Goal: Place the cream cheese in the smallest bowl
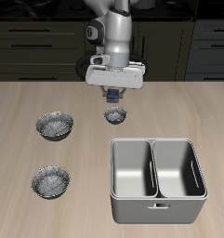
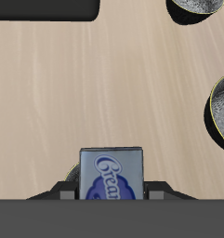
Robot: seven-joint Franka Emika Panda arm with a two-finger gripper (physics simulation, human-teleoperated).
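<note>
My gripper (image 1: 113, 96) is shut on the cream cheese (image 1: 113, 95), a small pale blue box with a dark blue label. It holds the box above the table, just behind the smallest bowl (image 1: 115, 114), a small speckled bowl with a thin yellow rim. In the wrist view the cream cheese (image 2: 111, 173) sits upright between the two fingers of my gripper (image 2: 111, 191), with bare wood beyond it. The smallest bowl only just shows in the wrist view.
Two wider speckled bowls stand on the table, one farther back (image 1: 55, 125) and one nearer the front edge (image 1: 50, 181). A double steel bin (image 1: 157, 177) stands at the front. Parts of three speckled bowls (image 2: 222, 112) (image 2: 202, 7) show in the wrist view.
</note>
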